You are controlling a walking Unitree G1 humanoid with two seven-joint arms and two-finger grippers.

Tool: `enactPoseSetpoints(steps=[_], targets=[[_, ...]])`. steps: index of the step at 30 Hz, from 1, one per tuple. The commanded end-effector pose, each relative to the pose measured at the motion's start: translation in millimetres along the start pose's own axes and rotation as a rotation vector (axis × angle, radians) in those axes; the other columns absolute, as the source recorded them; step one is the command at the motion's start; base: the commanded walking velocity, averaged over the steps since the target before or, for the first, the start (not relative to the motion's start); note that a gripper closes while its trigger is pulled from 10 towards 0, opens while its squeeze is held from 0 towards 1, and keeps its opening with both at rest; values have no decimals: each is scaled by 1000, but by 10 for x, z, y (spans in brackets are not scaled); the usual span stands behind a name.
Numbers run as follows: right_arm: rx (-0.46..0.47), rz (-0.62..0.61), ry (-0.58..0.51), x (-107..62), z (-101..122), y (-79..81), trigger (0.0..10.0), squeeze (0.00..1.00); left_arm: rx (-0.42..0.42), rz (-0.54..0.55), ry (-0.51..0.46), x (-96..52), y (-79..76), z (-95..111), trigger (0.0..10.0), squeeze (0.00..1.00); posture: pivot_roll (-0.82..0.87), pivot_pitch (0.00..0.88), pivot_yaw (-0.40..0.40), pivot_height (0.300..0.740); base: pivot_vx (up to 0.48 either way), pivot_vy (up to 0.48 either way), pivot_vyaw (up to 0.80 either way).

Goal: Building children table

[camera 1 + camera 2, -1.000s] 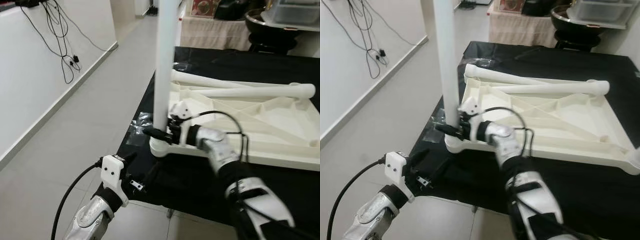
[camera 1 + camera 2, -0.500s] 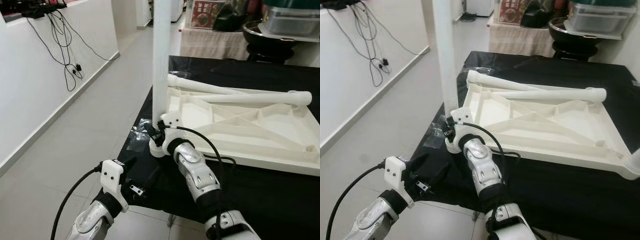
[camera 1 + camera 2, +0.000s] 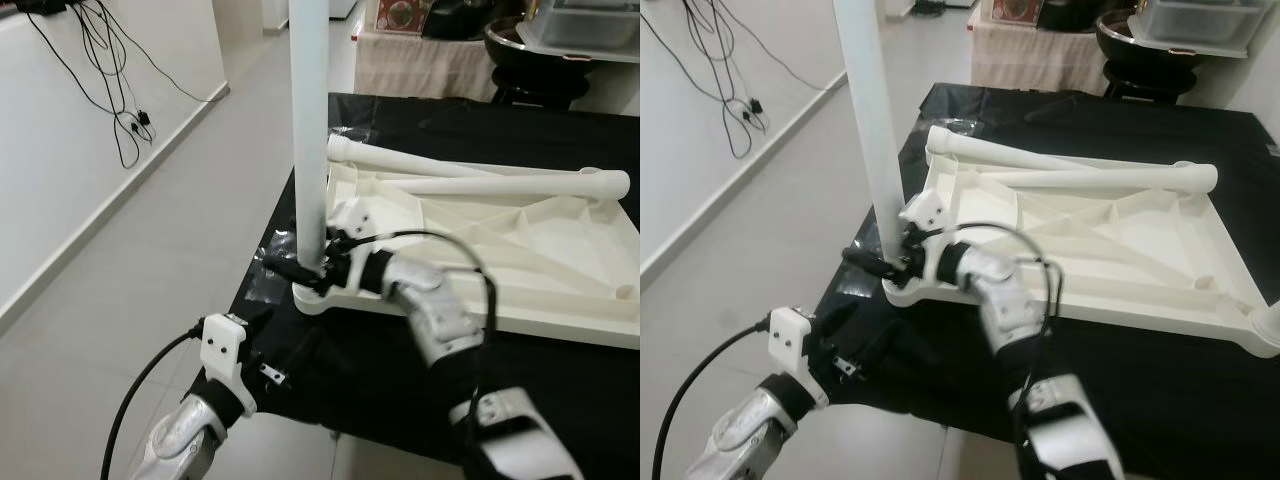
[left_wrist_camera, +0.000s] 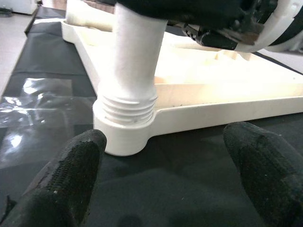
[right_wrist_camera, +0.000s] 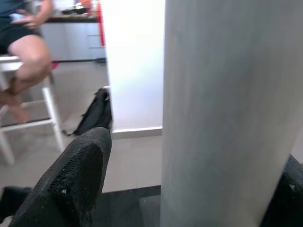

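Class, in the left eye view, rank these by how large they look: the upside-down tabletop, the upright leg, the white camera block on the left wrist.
1. Tabletop
2. Upright leg, though nearer the camera
3. Camera block

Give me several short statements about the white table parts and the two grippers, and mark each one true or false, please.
1. A table leg stands upright in the near left corner socket of the upturned tabletop. True.
2. The right gripper is at the lower part of this leg, one finger on each side. True.
3. The left gripper is shut on the leg. False: its fingers are open and apart from the socket, low at the table edge.
4. All other legs also stand upright. False: two legs lie flat on the tabletop.
5. The tabletop rests on a black cloth. True.
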State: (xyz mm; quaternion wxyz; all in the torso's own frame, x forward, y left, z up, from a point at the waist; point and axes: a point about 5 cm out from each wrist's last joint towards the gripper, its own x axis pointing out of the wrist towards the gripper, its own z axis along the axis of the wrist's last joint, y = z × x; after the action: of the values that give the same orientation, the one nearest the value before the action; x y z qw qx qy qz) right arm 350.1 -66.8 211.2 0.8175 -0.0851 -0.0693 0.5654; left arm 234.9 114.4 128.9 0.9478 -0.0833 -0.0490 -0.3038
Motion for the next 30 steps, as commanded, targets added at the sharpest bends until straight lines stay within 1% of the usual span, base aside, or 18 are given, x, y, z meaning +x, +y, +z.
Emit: enactPoseSetpoints(steps=[1,2,4,7,9,10,11,16,20,22,24,25,27,28,30], targets=[[0,101,19,54,-53,88,10000,0,-4,8,14,-24,0,-45,10000,0,75,109,-20,740,0,0,0],[-16,144,49,39,-61,66,10000,0,-4,8,14,-22,-3,-47,10000,0,77,110,-18,740,0,0,0],[-32,191,85,24,-66,25,10000,0,-4,8,14,-20,-8,-48,10000,0,77,113,-18,740,0,0,0],[-28,205,117,28,-83,-33,10000,0,-5,7,12,-14,-14,-45,10000,0,78,116,-19,740,0,0,0],[-27,209,121,28,-88,-40,10000,0,-5,8,12,-13,-15,-44,10000,0,78,116,-19,740,0,0,0],[-10,206,119,46,-98,-61,2941,0,-5,9,10,-12,-17,-41,10000,0,81,120,-20,740,0,0,0],[0,201,118,52,-104,-68,0,0,-4,9,8,-12,-20,-37,10000,0,81,124,-22,740,0,0,0],[21,203,116,47,-128,-70,0,0,-3,11,3,-10,-29,-29,10000,0,77,126,-22,740,0,0,0],[29,180,123,-2,-179,-101,0,0,1,11,-1,-11,-38,-19,10000,0,71,133,-20,740,0,0,0],[37,115,122,-50,-230,-136,0,0,2,10,-2,-14,-44,-14,10000,0,69,135,-22,740,0,0,0],[38,97,122,-62,-243,-143,0,0,2,10,-2,-15,-45,-13,10000,0,69,135,-22,740,0,0,0],[41,43,124,-106,-288,-156,0,0,2,11,-3,-16,-45,-9,10000,0,60,143,-19,740,0,0,0],[43,-8,126,-150,-331,-164,0,0,1,12,-5,-19,-45,-5,10000,0,57,144,-19,740,0,0,0],[68,-115,133,-187,-397,-163,0,0,0,11,-5,-23,-47,-3,10000,0,54,146,-26,740,0,0,0],[68,-115,133,-187,-397,-163,0,0,0,11,-5,-23,-47,-3,10000,0,54,146,-26,740,0,0,0]])
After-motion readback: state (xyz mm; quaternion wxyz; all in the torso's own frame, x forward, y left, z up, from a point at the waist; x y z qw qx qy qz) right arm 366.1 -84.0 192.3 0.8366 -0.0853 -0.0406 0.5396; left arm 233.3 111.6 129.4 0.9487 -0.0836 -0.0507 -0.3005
